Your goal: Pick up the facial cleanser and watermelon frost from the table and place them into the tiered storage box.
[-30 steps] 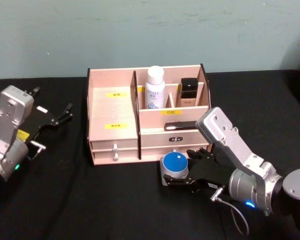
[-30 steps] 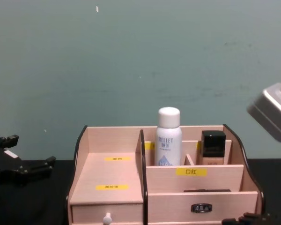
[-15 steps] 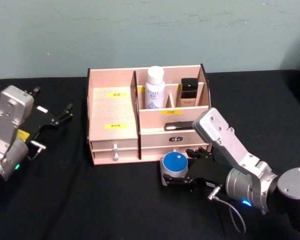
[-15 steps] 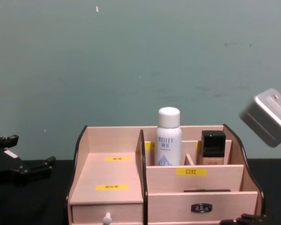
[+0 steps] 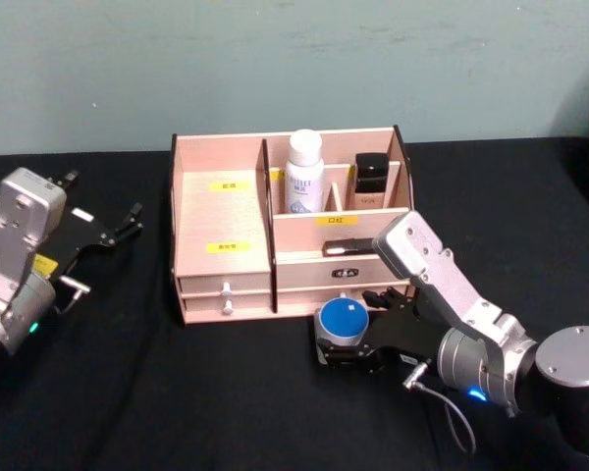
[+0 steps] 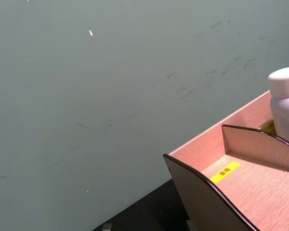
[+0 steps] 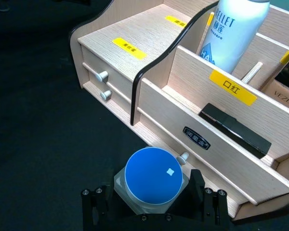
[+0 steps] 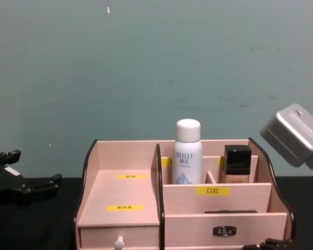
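The tiered storage box [image 5: 221, 211] stands at the table's back centre, also seen in the right wrist view [image 7: 149, 33] and the chest view [image 8: 125, 195]. A white bottle [image 5: 304, 172], the facial cleanser by its look, stands upright in a rear compartment [image 7: 236, 33]. A squat jar with a round blue lid [image 5: 342, 322], which I take for the watermelon frost, rests on the table just before the box's right drawer. My right gripper [image 5: 346, 334] is open, its black fingers [image 7: 94, 204] flanking the jar [image 7: 151, 180]. My left gripper [image 5: 118, 228] hangs open at the far left.
A tan bottle with a black cap [image 5: 371, 177] sits beside the bottle in the rear row, and a flat black item [image 7: 233, 130] lies in the front right compartment. Three small drawer knobs [image 7: 103, 85] stick out at the box's front. Black tabletop spreads on both sides.
My right arm has slid a little to the left and closer around the blue-lidded jar. The jar has barely shifted. The left arm has not moved.
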{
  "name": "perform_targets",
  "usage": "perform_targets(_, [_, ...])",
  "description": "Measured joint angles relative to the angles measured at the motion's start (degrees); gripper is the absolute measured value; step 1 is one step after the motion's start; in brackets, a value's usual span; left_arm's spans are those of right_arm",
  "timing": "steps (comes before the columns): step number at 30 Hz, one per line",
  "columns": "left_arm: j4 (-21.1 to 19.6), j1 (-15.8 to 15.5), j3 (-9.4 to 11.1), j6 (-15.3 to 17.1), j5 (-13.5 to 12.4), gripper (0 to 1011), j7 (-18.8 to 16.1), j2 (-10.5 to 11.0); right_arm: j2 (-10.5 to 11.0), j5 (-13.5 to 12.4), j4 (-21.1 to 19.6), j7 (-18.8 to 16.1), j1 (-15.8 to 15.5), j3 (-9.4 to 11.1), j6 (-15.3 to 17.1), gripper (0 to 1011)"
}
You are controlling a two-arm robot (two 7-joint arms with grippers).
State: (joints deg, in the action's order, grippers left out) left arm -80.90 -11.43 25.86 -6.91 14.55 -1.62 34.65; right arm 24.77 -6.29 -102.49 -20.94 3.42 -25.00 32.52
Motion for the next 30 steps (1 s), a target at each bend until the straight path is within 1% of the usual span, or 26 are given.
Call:
perform_targets(7, [0.0,0.0,0.0,0.0,0.0,1001,0.0,0.0,-0.85,0.95,0.67,-0.63,0.02,0.35,-0.41,1002])
perform_targets(14, [0.0,0.0,0.0,0.0,0.0,1001,0.0,0.0,-1.45,1.31,1.23,-1.3,0.07,0.72,-1.15,1003])
perform_targets(30, [0.0,0.0,0.0,0.0,0.0,1001,0.0,0.0,-1.89,1.75,1.73,-1.68,0.16,0.94,-1.06,1003])
